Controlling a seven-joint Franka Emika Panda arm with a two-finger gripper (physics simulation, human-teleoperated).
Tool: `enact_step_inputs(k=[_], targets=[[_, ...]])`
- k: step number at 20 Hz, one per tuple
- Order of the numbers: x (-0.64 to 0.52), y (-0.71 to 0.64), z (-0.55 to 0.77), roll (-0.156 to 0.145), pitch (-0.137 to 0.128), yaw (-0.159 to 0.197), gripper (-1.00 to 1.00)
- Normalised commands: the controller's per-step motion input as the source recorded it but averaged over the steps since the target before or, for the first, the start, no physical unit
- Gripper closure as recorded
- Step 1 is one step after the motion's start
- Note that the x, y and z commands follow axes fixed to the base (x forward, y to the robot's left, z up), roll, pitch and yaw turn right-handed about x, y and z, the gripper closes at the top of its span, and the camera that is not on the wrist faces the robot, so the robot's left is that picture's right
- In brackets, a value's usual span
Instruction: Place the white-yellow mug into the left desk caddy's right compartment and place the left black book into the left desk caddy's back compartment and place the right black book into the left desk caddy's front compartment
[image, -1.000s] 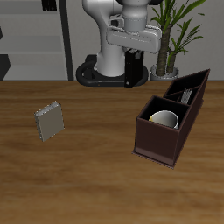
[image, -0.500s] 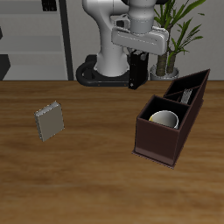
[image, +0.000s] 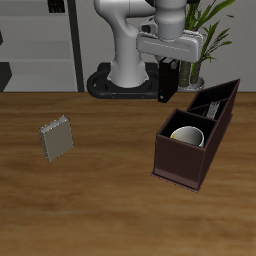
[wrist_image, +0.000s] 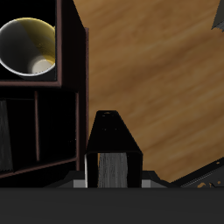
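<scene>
Wrist view shows the gripper (wrist_image: 112, 166) clamping a black book (wrist_image: 112, 144); tilted, it could snag the left desk caddy (image: 188, 165) wall.

Gripper (image: 168, 97) carrying the black book (image: 168, 82) has shifted sideways along the table's back toward the left desk caddy (image: 195, 140); now nearer its far end than a second ago.
</scene>
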Motion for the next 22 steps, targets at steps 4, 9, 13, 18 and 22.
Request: enact_step_inputs(k=[4, 9, 13, 18, 22], targets=[[0.06, 0.20, 0.04, 0.032, 0.009, 0.001, 1.00], [0.03, 0.13, -0.01, 0.017, 0.009, -0.002, 1.00], [0.14, 0.15, -0.01, 0.001, 0.007, 0.000, 1.00], [0.09, 0.25, 0.01, 0.030, 0.013, 0.009, 1.00], [0.02, 0.29, 0.10, 0.046, -0.016, 0.010, 1.00]])
